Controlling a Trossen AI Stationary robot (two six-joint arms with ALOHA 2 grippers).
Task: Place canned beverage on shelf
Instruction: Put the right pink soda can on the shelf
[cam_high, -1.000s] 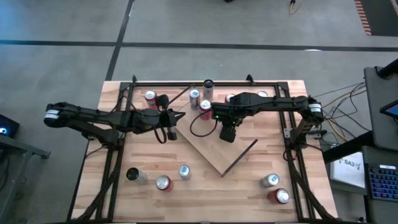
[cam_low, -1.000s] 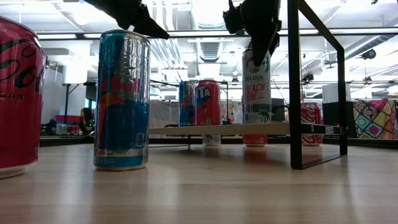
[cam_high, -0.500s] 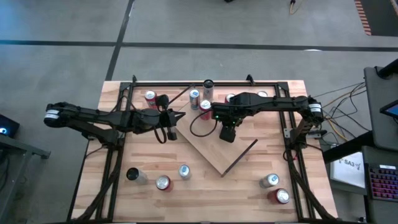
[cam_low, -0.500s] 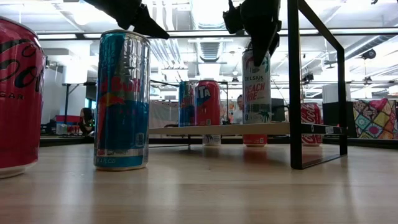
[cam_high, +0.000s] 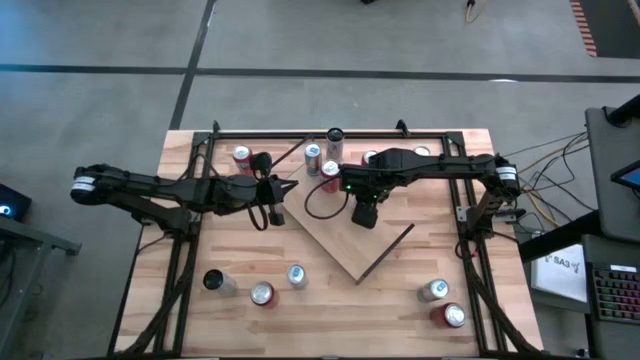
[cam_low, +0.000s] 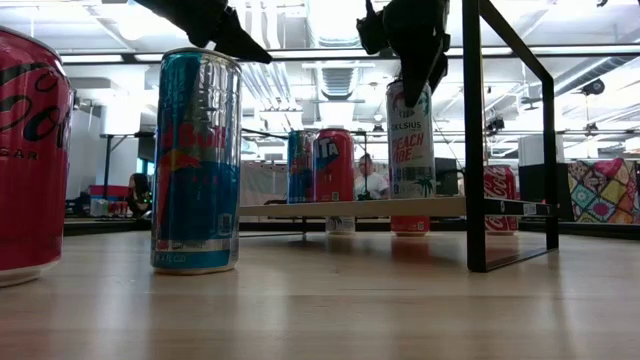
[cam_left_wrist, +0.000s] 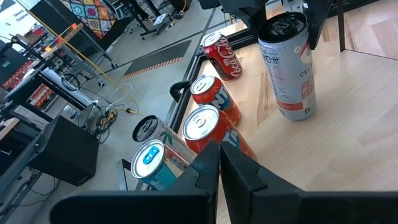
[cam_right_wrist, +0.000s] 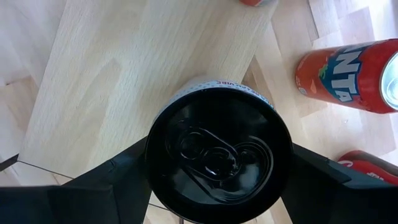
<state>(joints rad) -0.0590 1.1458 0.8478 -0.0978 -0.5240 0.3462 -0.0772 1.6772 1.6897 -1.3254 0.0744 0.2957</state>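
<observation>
Right pincer (cam_low: 405, 75): loosening around the white can (cam_low: 411, 140) near its top — the right wrist view looks straight down on the can's black lid, a dark finger (cam_right_wrist: 112, 180) at each side.
White can: a tall, slim can with pink lettering, upright, over the shelf (cam_high: 345, 240). In the low view its base meets the board's top edge; whether it rests there or hangs just clear, I cannot tell.
Shelf: a light-wood board set cornerwise at mid tabletop (cam_high: 330, 310), one corner toward the near edge, a thin dark rim on its near right side. In the low view it sits a little above the tabletop.
Left pincer (cam_high: 283, 189): just off the shelf's left corner, well above the can tops — fingers pressed together in the left wrist view, holding nothing.
Cans by the shelf's far edge: a red can (cam_left_wrist: 214, 128) and an orange can (cam_left_wrist: 216, 99) stand side by side, with a blue-topped can (cam_left_wrist: 151, 163) and a black-topped one (cam_left_wrist: 149, 129) on the tabletop just beside them, and a red cola can (cam_left_wrist: 222, 54) farther along.
Near left of tabletop: a dark-topped can (cam_high: 213, 281), a red can (cam_high: 262, 293) and a blue can (cam_high: 297, 274) in a loose row.
Near right corner: a silver can (cam_high: 433, 290) and a red can (cam_high: 450, 315), close together.
Background: a person (cam_low: 368, 180) in the room beyond the tabletop, seen between the cans.
</observation>
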